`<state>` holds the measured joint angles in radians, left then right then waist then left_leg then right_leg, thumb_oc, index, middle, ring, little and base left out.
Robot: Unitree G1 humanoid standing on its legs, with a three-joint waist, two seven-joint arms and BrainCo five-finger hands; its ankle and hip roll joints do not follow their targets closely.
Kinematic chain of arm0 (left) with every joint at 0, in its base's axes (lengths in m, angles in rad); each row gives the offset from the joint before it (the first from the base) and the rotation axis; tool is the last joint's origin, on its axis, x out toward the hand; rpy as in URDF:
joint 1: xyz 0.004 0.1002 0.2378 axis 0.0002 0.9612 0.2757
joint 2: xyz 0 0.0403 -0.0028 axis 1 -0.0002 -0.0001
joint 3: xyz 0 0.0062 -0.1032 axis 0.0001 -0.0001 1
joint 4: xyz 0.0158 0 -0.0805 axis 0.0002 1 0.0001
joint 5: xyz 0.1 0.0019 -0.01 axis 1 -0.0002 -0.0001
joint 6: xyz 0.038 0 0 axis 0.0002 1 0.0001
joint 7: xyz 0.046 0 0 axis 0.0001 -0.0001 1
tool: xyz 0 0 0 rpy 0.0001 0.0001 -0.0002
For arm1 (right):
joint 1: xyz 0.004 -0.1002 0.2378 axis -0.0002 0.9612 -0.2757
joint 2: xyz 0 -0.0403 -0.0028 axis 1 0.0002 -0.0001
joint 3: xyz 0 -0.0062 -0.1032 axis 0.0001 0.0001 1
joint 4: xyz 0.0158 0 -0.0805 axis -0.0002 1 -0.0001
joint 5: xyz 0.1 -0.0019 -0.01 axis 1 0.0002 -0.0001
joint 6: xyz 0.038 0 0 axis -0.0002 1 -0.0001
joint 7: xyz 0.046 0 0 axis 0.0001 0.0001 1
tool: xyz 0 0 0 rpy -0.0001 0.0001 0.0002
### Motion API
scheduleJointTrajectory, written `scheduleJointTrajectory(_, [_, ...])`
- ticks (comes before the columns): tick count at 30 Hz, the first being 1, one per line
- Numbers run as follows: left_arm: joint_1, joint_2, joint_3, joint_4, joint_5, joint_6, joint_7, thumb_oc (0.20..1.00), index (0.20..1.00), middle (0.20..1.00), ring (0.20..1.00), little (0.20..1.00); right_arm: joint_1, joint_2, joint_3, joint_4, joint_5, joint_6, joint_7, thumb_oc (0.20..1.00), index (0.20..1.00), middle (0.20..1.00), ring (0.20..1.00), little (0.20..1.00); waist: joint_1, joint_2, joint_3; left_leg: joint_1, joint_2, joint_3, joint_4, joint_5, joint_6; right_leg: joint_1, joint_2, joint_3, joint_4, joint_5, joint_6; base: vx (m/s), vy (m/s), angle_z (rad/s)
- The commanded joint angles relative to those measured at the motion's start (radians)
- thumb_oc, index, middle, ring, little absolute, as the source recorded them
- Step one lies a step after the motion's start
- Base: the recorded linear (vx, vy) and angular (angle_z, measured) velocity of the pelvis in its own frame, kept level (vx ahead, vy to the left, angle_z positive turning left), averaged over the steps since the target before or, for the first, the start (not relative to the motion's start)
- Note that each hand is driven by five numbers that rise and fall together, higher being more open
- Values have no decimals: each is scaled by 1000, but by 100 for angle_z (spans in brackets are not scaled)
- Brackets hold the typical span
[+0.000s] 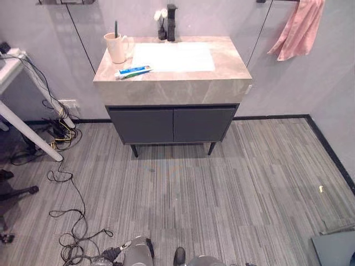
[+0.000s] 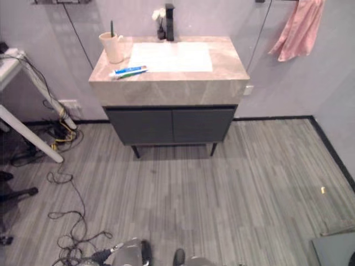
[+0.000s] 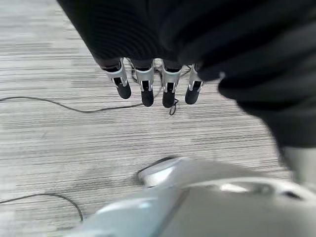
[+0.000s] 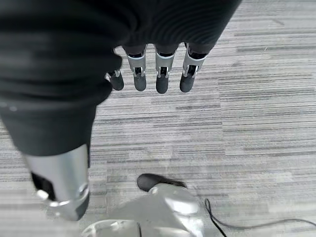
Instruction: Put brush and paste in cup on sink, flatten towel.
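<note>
Both hands hang low over the floor, well short of the sink unit. My left hand (image 3: 153, 86) has its fingers (image 3: 147, 94) straight and relaxed, nothing in them; my right hand (image 4: 158, 74) is the same, fingers (image 4: 162, 81) loose and empty.

The paste (image 1: 133, 71) lies flat on the worktop (image 1: 222, 75), left front part, just beside the white basin (image 1: 173, 56). Its long axis runs roughly along the front edge, slightly skewed. The cup (image 1: 116, 47) stands upright behind it, near the back left corner, with the brush (image 1: 116, 27) already standing in it. So the paste sits ahead and to the left: I judge the left hand the nearer one.

The towel (image 1: 298, 27) hangs bunched on the wall, up right, well apart from the sink; right hand's job, I judge.

Open floor (image 1: 222, 188) ahead. Cables (image 1: 69, 221) trail on the left; I'd steer clear of them.
</note>
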<state>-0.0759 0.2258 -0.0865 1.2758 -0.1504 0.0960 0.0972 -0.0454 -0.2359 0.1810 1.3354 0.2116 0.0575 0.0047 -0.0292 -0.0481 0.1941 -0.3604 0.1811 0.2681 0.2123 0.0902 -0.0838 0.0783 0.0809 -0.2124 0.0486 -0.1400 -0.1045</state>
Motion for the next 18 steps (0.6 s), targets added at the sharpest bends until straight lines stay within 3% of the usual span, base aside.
scheduleJointTrajectory(1, [24,-28,-29,33,-1,-7,4,1000,1000,1000,1000,1000,-7,-39,16,-8,-43,-4,-15,1000,1000,1000,1000,1000,42,7,-22,50,-22,-62,-246,175,4,157,-54,110,-17,10,98,671,185,-42])
scheduleJointTrajectory(4, [47,-22,-14,53,3,-4,1,1000,1000,1000,1000,1000,-5,-21,31,-10,-54,-4,-6,1000,1000,1000,1000,1000,57,10,-59,98,-22,-71,-255,200,9,201,-58,138,-19,-12,109,455,143,-88])
scheduleJointTrajectory(8, [47,-11,-15,59,14,-1,0,1000,1000,1000,1000,1000,-11,-4,44,-31,-58,-7,-5,1000,1000,1000,1000,1000,61,-4,-88,102,-39,-42,-218,182,25,199,-90,148,2,-1,130,261,148,-59])
scheduleJointTrajectory(9, [47,-7,-17,58,19,-1,1,1000,1000,1000,1000,1000,-7,1,47,-36,-61,-8,-6,1000,1000,1000,1000,1000,59,-11,-93,98,-49,-29,-196,171,33,199,-106,146,13,23,142,309,202,-29])
scheduleJointTrajectory(10, [45,-1,-23,44,28,-6,2,1000,1000,1000,1000,1000,-7,10,70,-47,-82,-7,4,1000,1000,1000,1000,1000,61,-31,-103,101,-79,-12,-159,133,56,198,-144,148,35,98,171,378,265,2])
scheduleJointTrajectory(11, [40,5,-26,32,28,-8,2,1000,1000,1000,1000,1000,-8,10,83,-54,-100,-7,8,1000,1000,1000,1000,1000,63,-35,-110,103,-88,-1,-154,119,64,186,-155,153,49,132,180,283,209,-10])
scheduleJointTrajectory(12, [40,5,-26,32,28,-8,2,1000,1000,1000,1000,1000,-8,10,83,-54,-100,-7,8,1000,1000,1000,1000,1000,64,-34,-110,103,-88,0,-153,119,64,186,-155,154,49,133,180,245,215,-19])
scheduleJointTrajectory(13, [26,16,-35,12,31,-13,4,1000,1000,1000,1000,1000,-20,19,124,-66,-149,-5,11,1000,1000,1000,1000,1000,73,-49,-113,116,-116,11,-156,91,82,174,-181,154,81,195,202,233,207,-37])
scheduleJointTrajectory(15, [20,19,-38,7,31,-14,5,1000,1000,1000,1000,1000,-25,19,130,-72,-157,-4,9,1000,1000,1000,1000,1000,78,-50,-116,119,-121,15,-161,83,88,162,-184,159,96,217,209,196,192,-1])
scheduleJointTrajectory(16, [1,27,-44,-6,31,-15,11,1000,1000,1000,1000,1000,-34,23,139,-86,-154,-6,9,1000,1000,1000,1000,1000,76,-58,-109,140,-145,24,-170,56,106,137,-200,167,153,288,232,156,180,24])
scheduleJointTrajectory(18, [-12,31,-54,-9,45,-14,11,1000,1000,1000,1000,1000,-41,25,144,-100,-152,-6,10,1000,1000,1000,1000,1000,74,-60,-108,157,-160,31,-174,34,122,116,-208,173,209,351,252,188,210,18])
